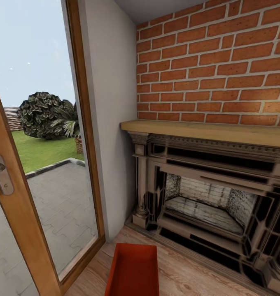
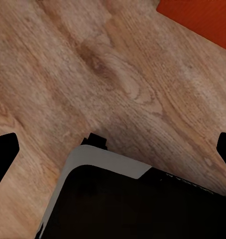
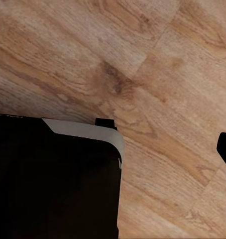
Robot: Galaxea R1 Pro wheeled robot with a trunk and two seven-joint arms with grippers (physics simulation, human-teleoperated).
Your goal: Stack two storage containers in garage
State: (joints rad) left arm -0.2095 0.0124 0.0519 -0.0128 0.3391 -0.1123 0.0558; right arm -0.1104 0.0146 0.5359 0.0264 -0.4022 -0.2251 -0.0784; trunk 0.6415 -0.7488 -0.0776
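Observation:
One orange-red storage container (image 1: 134, 269) sits on the light wood plank floor (image 1: 189, 275) of the living room, low in the head view's centre, in front of the fireplace. Its open top faces up and it looks empty. A corner of a storage container (image 2: 202, 20) also shows in the left wrist view, apart from my left gripper (image 2: 113, 149), which hangs open over bare planks with black fingertips (image 2: 3, 149) far apart. My right gripper (image 3: 113, 149) is open too, over planks, with one fingertip (image 3: 225, 149) showing at the picture's edge.
An ornate dark fireplace (image 1: 206, 197) with a wooden mantel stands to the right under a red brick chimney (image 1: 214, 61). A wood-framed glass door (image 1: 33, 205) with a metal handle (image 1: 0, 172) is on the left. My black base (image 2: 133, 204) shows below both grippers.

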